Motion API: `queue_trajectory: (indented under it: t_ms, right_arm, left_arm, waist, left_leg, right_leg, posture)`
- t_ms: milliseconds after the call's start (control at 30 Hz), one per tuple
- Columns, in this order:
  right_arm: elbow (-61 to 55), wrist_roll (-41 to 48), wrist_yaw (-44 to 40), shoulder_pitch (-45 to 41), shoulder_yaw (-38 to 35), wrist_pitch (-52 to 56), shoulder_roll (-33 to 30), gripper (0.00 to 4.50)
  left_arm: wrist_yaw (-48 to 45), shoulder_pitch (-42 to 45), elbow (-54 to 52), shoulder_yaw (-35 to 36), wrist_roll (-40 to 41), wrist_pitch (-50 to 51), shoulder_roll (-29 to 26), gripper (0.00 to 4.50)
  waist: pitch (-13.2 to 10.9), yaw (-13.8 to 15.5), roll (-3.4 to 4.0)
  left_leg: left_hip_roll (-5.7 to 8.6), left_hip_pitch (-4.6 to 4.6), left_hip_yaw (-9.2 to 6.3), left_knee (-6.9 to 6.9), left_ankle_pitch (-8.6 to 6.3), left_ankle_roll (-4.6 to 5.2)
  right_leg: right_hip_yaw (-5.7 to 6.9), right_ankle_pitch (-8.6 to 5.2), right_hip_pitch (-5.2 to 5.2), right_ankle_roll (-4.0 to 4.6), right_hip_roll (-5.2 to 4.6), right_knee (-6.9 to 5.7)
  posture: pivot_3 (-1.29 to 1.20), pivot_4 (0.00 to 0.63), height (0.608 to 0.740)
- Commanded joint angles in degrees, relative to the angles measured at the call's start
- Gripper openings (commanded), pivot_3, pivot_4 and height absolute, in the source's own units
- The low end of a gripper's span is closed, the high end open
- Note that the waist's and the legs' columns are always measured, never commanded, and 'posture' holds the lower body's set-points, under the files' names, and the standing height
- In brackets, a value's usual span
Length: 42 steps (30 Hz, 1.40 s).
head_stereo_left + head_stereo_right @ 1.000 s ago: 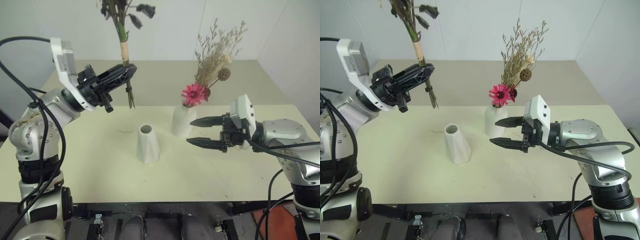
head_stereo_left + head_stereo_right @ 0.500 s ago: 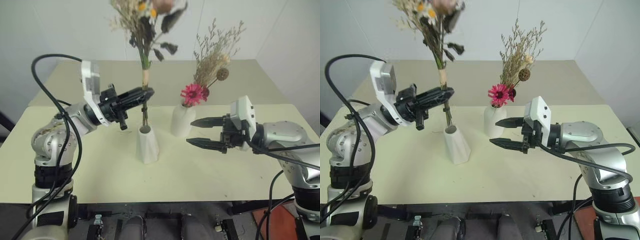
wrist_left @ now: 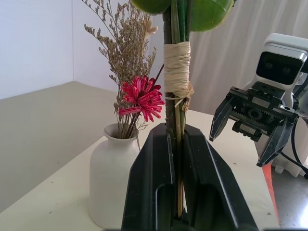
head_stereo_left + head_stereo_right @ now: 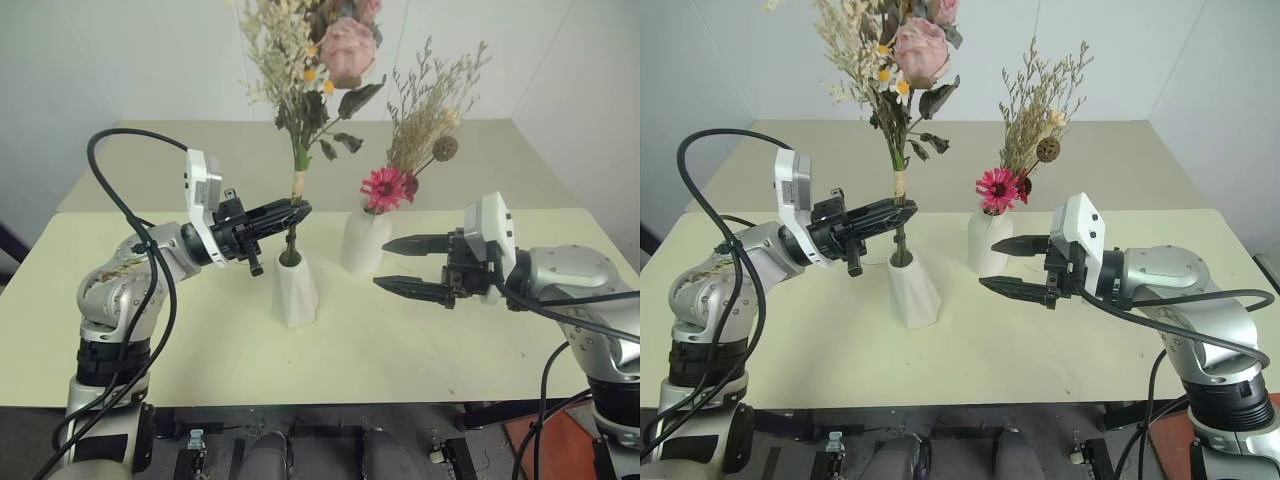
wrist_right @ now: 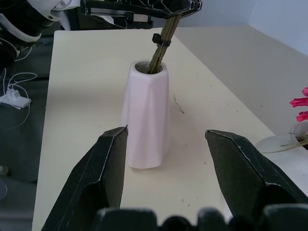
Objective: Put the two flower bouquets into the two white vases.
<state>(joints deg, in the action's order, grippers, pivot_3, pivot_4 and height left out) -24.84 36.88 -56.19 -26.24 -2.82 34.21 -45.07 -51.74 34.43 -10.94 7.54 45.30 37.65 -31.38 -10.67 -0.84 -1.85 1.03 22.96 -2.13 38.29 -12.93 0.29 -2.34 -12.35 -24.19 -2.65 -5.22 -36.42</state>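
Jaws of the left gripper (image 4: 290, 210) are clamped on the stems of the rose bouquet (image 4: 325, 60), just under its raffia tie. A second ago that bouquet hung high above the tabletop (image 4: 200, 330), clear of everything; now the arm has come down and across, and the stem ends sit inside the mouth of the faceted vase (image 4: 296, 290). That step looks nearly finished (only letting go seems left). Jaws of the right gripper (image 4: 410, 265) stand wide apart with nothing between them, unmoved beside the rounded vase (image 4: 365, 240), which already carries the daisy-and-grass bouquet (image 4: 420, 130).

How deep the stems reach into the faceted vase is hidden by its wall. The rose bouquet's top is cut off by the upper edge of both head views, so its full height cannot be judged.
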Motion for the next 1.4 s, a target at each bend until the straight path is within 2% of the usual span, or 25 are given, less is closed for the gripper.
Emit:
queue_trajectory:
  t_ms: [33, 367, 733, 800, 933, 1200, 1400]
  right_arm:
    - [-1.93, 0.97, 0.25, 0.00, -2.00, 0.13, -0.90, 3.14]
    - [-1.70, 0.57, 1.17, -0.14, -1.90, -0.06, -0.72, 3.14]
    - [-1.13, 0.62, 3.01, -0.80, -1.59, -0.14, 0.22, 3.14]
    - [-1.05, 0.59, 3.25, -0.90, -1.32, -0.14, 0.62, 3.14]
    - [-0.86, 0.29, 3.53, -1.09, -0.91, -0.19, 1.18, 3.14]
    - [-1.31, 0.56, 4.02, -0.29, -0.90, -0.08, 1.61, 3.14]
    - [-0.27, 0.30, 3.14, -1.04, -0.03, -0.51, 2.09, 3.14]
  left_arm:
    - [0.45, -0.90, -2.55, -0.18, 0.06, -0.80, 0.41, 0.02]
    - [3.14, -4.85, -3.98, -1.24, -0.44, -0.38, 1.27, 0.02]
    - [8.27, -9.33, -8.51, -1.70, -2.59, 1.59, -0.62, 0.02]
    - [9.30, -9.67, -9.30, -1.06, -2.01, 3.03, -1.29, 0.76]
    - [8.51, -11.36, -11.77, 1.02, 0.14, 4.45, -3.47, 1.89]
    - [8.72, -20.53, -20.60, 6.86, 3.01, 5.06, -8.77, 4.40]
    - [10.67, -21.32, -21.38, 6.97, 3.33, 4.40, -8.75, 4.49]
  waist:
    - [0.00, -0.02, 0.00]
    - [0.00, 0.03, 0.00]
    - [0.00, 0.00, 0.00]
    - [0.00, 0.00, 0.00]
    - [0.00, -0.20, 0.00]
    - [0.01, -0.15, 0.01]
    - [0.01, 0.27, 0.00]
  left_leg:
    - [0.00, 0.00, 0.00, 0.00, 0.00, 0.00]
    - [0.00, 0.00, -0.02, 0.00, 0.00, 0.00]
    - [-0.01, -0.01, -0.02, 0.00, 0.00, 0.00]
    - [-0.01, -0.02, -0.02, 0.00, 0.00, 0.00]
    - [-0.01, -0.06, -0.01, 0.00, 0.00, 0.00]
    - [-0.05, -0.10, -0.01, -0.02, 0.00, 0.00]
    - [-0.04, -0.10, 0.00, 0.00, 0.00, 0.00]
  right_leg:
    - [0.00, 0.00, 0.00, 0.00, 0.00, 0.00]
    - [0.00, 0.00, 0.00, 0.00, 0.00, 0.00]
    - [0.00, 0.00, 0.01, 0.00, 0.00, 0.00]
    - [-0.01, 0.00, 0.02, 0.00, 0.00, 0.00]
    - [-0.01, 0.00, 0.03, 0.00, 0.01, -0.02]
    - [-0.05, -0.01, 0.03, 0.00, 0.02, -0.02]
    - [0.01, 0.00, 0.10, 0.01, 0.02, -0.01]
  posture:
    - [0.00, 0.150, 0.740]
    - [0.00, 0.150, 0.740]
    - [0.00, 0.150, 0.740]
    - [0.00, 0.150, 0.740]
    - [0.00, 0.150, 0.740]
    - [0.00, 0.150, 0.740]
    - [0.00, 0.150, 0.740]
